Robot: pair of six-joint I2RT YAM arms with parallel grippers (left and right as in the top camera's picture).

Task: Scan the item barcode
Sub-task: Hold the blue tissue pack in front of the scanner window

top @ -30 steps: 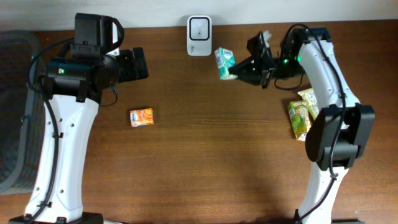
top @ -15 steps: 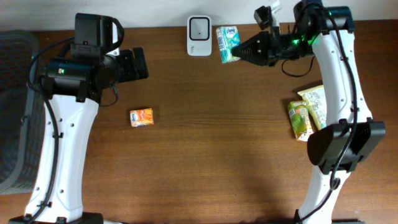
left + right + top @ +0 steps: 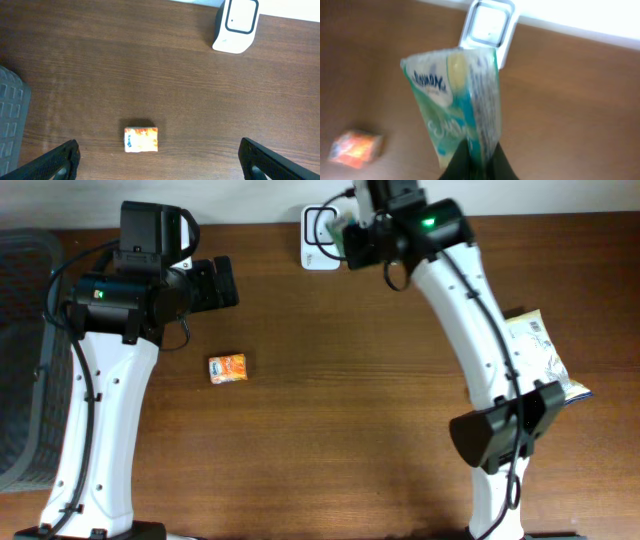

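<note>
Close before the scanner (image 3: 489, 27), the right gripper (image 3: 474, 162) pinched a green pouch (image 3: 457, 100); the left gripper (image 3: 159, 162) stood open.

no text can be read: the blue lettering on the green-and-white plastic packet (image 3: 455, 115) is blurred, the small orange packet's (image 3: 141, 139) print too small.

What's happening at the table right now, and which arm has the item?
The right gripper is shut on a green and white packet and holds it up close to the white scanner at the back edge of the table. Whether the barcode faces the scanner cannot be told. The left gripper is open and empty, with a small orange packet lying on the table near it. Another packet lies on the right side, partly behind the right arm.
</note>
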